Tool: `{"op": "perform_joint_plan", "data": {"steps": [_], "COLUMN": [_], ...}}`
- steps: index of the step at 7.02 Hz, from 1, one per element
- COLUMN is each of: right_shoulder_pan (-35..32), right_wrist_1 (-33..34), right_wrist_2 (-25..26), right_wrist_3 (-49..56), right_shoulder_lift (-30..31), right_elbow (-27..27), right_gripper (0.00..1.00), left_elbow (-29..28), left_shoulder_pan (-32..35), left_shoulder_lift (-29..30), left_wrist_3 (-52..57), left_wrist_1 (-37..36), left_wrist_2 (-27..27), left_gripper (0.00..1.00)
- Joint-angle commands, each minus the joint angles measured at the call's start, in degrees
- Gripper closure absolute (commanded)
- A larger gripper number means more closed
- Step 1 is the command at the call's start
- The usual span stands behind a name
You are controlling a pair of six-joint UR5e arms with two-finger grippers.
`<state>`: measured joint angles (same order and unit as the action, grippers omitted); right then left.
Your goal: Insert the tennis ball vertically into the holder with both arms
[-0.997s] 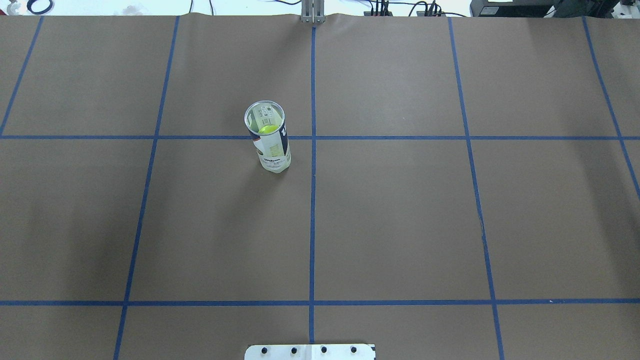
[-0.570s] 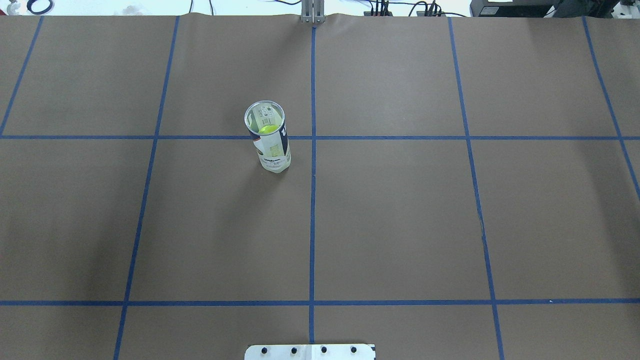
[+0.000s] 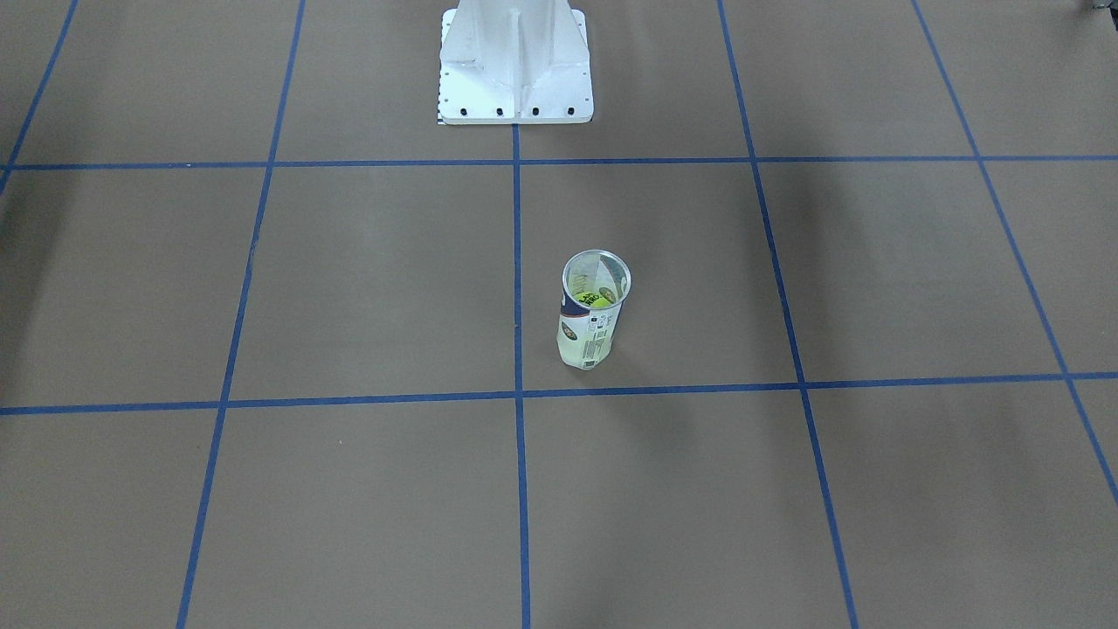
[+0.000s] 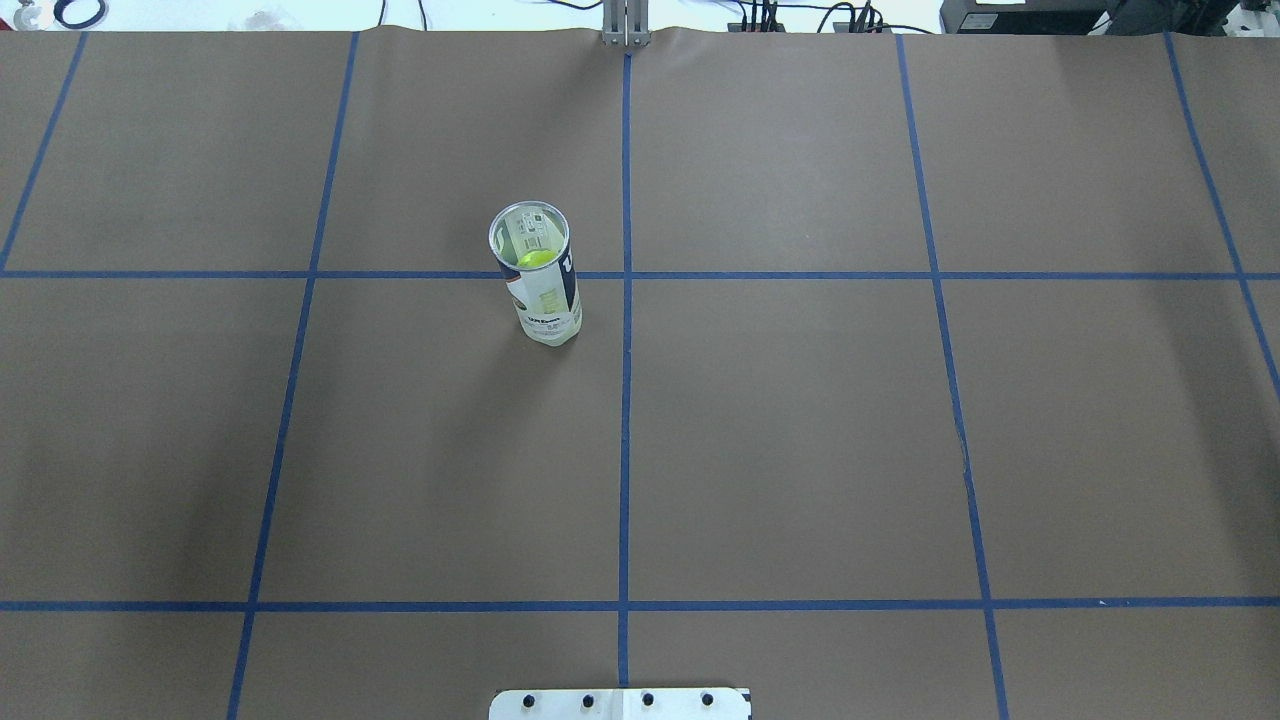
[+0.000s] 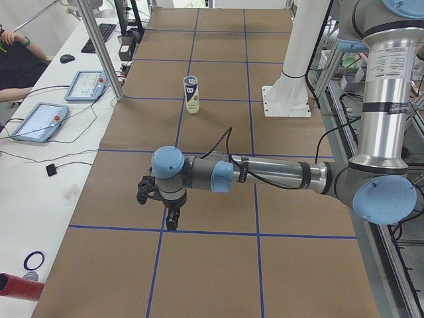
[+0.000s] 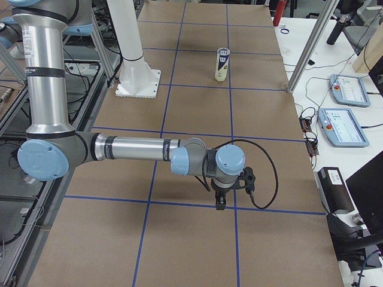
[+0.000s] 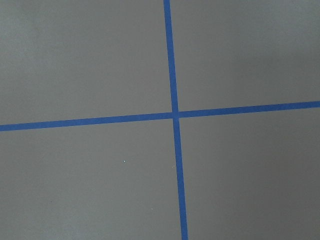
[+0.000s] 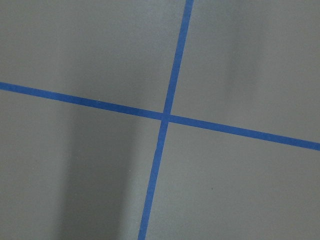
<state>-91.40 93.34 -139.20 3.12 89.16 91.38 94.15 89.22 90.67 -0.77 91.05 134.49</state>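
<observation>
The holder (image 4: 545,290), a clear tube with a white and navy label, stands upright just left of the table's centre line, with its mouth open. It also shows as the holder (image 3: 592,325), the holder (image 5: 191,95) and the holder (image 6: 222,64). A yellow-green tennis ball (image 4: 535,259) lies inside it, and the ball (image 3: 596,297) is visible through the mouth. My left gripper (image 5: 171,223) hangs well above a tape crossing, far from the tube. My right gripper (image 6: 219,203) hangs over another crossing, equally far away. I cannot tell whether either is open or shut. Both wrist views show only brown paper and blue tape.
The white pedestal base (image 3: 515,79) stands at the robot's side of the table. Tablets (image 5: 40,120) and cables lie on the operators' bench, beside a metal post (image 5: 99,46). A person's arm (image 5: 16,63) shows at the bench's far end.
</observation>
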Motion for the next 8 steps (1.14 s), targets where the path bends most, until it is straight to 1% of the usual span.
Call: {"op": "perform_joint_plan", "data": {"steps": [1,2,4,8], "right_shoulder_pan": [-0.62,-0.71,-0.71,-0.8], "right_wrist_1": [3.25,3.25,2.55,2.46], "right_wrist_2": [2.42,4.7,4.46,4.11], "right_wrist_3": [-0.48,-0.48,0.3,0.31], "right_shoulder_lift": [1.01,1.02,2.15,2.16], "right_elbow": [5.37,5.56,5.39,5.56], "right_gripper": [0.01,0.01,0.01,0.01], "left_elbow": [0.33,0.33,0.33,0.33], "left_shoulder_pan": [-0.1,-0.1,-0.18,-0.18], "left_shoulder_lift": [0.04,0.04,0.04,-0.05], "left_wrist_3": [-0.28,-0.28,-0.28,-0.2], "left_wrist_1": [0.01,0.01,0.01,0.01], "left_wrist_2": [-0.02,-0.02,-0.1,-0.02], "left_gripper": [0.0,0.0,0.0,0.0]}}
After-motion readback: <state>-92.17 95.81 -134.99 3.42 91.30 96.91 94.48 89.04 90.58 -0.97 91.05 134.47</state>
